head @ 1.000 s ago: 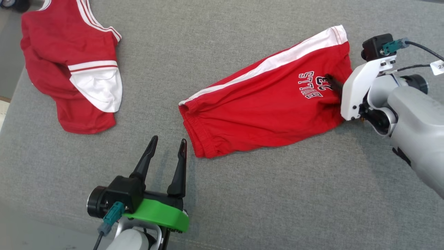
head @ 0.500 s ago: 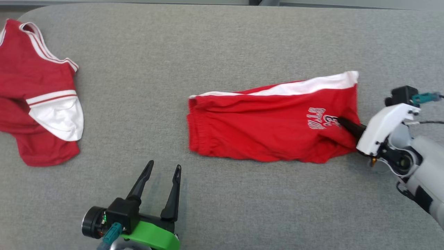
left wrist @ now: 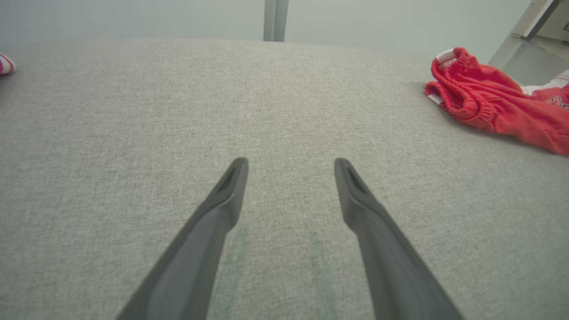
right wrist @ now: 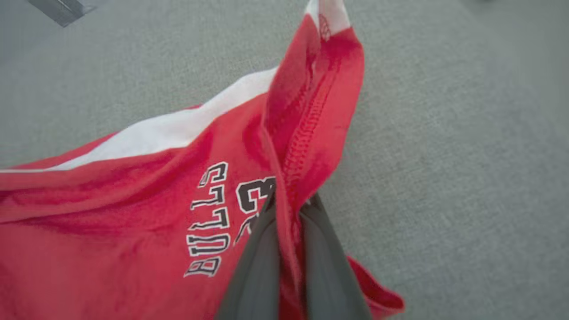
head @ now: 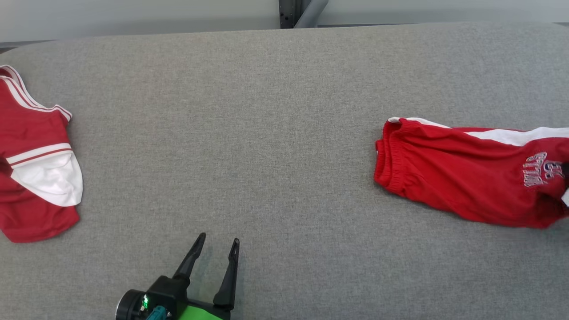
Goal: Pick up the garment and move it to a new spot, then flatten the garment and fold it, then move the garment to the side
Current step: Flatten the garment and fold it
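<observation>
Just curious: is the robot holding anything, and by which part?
The right jaws pinch the red shorts by the stitched seam beside the lettering; the left jaws hold nothing.

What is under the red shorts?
The grey cloth surface shows all around the red shorts; the part beneath them is covered. The right tool pinches a fold of them.

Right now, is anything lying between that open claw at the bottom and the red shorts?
Nothing visible. Bare grey surface runs from the open left gripper to the red shorts. The other red garment lies far off on the opposite side, and the right gripper is shut on the shorts' leg end.
</observation>
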